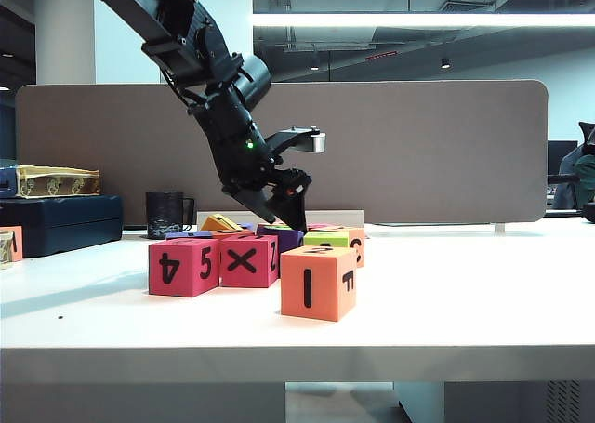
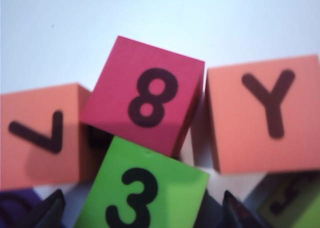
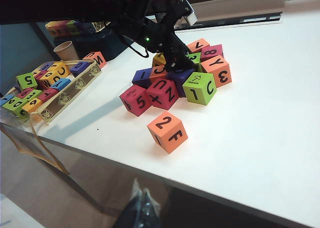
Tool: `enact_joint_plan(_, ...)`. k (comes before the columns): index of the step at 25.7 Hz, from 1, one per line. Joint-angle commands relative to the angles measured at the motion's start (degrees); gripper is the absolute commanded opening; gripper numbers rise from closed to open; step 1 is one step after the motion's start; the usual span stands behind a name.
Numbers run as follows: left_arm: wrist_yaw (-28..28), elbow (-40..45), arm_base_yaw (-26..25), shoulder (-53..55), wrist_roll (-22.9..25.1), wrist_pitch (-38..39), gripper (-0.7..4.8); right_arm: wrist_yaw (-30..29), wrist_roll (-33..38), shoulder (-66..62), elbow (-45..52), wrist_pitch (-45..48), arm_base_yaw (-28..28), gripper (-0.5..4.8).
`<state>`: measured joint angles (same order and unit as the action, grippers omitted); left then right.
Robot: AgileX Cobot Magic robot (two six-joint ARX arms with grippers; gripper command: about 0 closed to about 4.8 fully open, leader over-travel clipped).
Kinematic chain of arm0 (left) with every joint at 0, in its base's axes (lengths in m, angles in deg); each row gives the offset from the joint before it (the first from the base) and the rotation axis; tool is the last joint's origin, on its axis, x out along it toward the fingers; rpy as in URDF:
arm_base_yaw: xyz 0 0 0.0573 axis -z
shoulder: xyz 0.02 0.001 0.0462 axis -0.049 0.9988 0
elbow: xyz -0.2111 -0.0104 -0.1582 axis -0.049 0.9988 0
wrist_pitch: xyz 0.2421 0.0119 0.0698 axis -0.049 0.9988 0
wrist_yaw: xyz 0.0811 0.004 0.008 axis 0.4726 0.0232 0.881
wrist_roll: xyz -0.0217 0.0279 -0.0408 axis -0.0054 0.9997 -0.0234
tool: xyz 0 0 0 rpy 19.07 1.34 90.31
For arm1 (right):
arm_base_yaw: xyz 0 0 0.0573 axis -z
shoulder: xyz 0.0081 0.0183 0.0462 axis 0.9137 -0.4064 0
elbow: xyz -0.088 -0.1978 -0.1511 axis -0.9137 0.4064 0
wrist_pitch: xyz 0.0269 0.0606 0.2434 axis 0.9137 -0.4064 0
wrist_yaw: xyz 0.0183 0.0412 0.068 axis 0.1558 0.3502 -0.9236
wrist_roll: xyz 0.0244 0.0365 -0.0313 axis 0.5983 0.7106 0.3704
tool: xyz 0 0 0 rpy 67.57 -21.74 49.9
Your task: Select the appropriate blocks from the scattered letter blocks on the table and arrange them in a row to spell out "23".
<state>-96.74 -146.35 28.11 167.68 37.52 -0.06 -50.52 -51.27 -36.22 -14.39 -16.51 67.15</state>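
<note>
White tabletop [image 1: 483, 302] fills the lower half of the exterior view, its thick front edge running the full width and a grey-brown divider panel [image 1: 418, 153] closing off the back. Broad bare surface lies open at lower right and along the front edge; at far left of the frame a dark case [image 1: 60, 220] and a black mug [image 1: 165, 213] stand by the panel.

An orange block [image 1: 318, 282] showing an "I" bar stands alone at centre frame, forward of the cluster and apart from it; in the right wrist view the same cube [image 3: 167, 132] carries a "2" on top and sits well clear of the table's near edge. Behind it, pink cubes [image 1: 212, 264] marked 4, 5 and X stand side by side.

Reaching down from the upper left of the exterior view, the left gripper [image 1: 279, 203] hangs over the back of the pile with its fingers spread apart and a lime-green block between them. Its wrist camera shows the two dark fingertips [image 2: 50, 210] at the bottom corners of the frame, flanking a lime-green block [image 2: 145, 188] whose top face reads "3". This cube lies between the tips, touching neither as far as can be seen, and leans against a pink "8" cube [image 2: 147, 95], with orange cubes either side.

The right gripper's closed fingertips show at the bottom of its own wrist view; its camera looks over a tray of spare blocks [image 3: 45, 85] at centre left.
</note>
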Motion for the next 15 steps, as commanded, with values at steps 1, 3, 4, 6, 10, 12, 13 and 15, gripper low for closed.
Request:
enact_joint_plan(1, 0.3, 0.3, 0.0, 1.6, 0.1, 2.0, 3.98, 0.1, -0.2, 0.1, -0.1, 0.7, 0.0, -0.01)
enact_joint_plan(3, 0.3, 0.4, 0.0, 1.9, -0.1, 2.2, 3.96, 0.1, -0.2, 0.1, -0.1, 0.7, 0.0, -0.01)
enact_joint_plan(4, 0.3, 0.4, 0.0, 1.9, -0.7, 2.5, 3.94, 0.1, -0.2, 0.1, -0.1, 0.7, 0.0, -0.01)
enact_joint_plan(6, 0.3, 0.4, 0.0, 1.9, -1.4, 3.4, 3.93, 0.1, -0.2, 0.1, -0.1, 0.7, 0.0, -0.01)
enact_joint_plan(10, 0.4, 0.4, 0.0, 1.9, -1.4, 5.4, 2.99, 0.1, -0.2, 0.1, -0.1, 0.7, 0.0, -0.01)
enact_joint_plan(12, 0.3, 0.4, 0.0, 1.9, -1.4, 5.9, 2.96, 0.1, -0.2, 0.1, -0.1, 0.7, 0.0, -0.01)
enact_joint_plan(13, 0.3, 0.4, 0.0, 1.9, -1.4, 5.9, 2.75, 0.1, -0.2, 0.1, -0.1, 0.7, 0.0, -0.01)
enact_joint_plan(15, 0.3, 0.4, 0.0, 1.9, -1.5, 5.9, 2.51, 0.1, -0.2, 0.1, -0.1, 0.7, 0.0, -0.01)
